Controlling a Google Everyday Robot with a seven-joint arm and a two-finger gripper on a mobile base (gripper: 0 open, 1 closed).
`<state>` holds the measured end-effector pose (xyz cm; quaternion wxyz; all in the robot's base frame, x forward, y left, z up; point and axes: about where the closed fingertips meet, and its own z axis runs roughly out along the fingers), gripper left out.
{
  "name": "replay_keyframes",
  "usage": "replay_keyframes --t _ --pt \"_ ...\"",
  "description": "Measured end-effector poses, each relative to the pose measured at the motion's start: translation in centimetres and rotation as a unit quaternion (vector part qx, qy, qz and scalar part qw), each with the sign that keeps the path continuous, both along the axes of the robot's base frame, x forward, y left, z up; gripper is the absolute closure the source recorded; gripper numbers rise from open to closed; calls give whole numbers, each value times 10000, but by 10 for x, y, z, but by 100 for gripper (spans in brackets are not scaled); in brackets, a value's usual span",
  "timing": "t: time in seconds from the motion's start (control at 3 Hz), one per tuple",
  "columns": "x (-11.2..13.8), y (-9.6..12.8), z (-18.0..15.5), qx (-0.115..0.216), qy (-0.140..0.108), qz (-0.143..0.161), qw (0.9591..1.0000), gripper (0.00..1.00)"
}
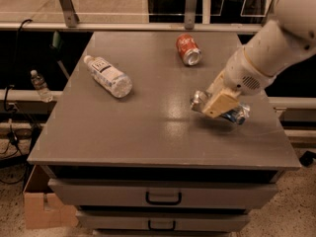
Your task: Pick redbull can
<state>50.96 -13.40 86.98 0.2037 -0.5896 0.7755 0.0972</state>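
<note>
The gripper (217, 105) sat low over the right side of the table (148, 127), across the middle of the redbull can (238, 115). Jaw state: closed on the can. The can was held on its side just off the table near the right edge – silver end toward the table centre, blue end toward the edge.

Surface: a flat grey top with a dull sheen. A red can (188, 49) lay on its side toward the far edge; a clear bottle (107, 76) lay on its side at the left. All three were well apart.

Below the top were two closed drawers (163, 198) – contents not visible. A cardboard box (42, 206) stood on the speckled floor at lower left. A metal rail (148, 26) ran behind the table.
</note>
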Motion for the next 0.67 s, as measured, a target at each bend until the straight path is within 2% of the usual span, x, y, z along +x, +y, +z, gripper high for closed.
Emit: replay_keyframes --t 0.33,0.67 --pt "-3 10 52 921 -167 776 9926 100" --pt "-10 23 112 1729 -295 1205 9771 100"
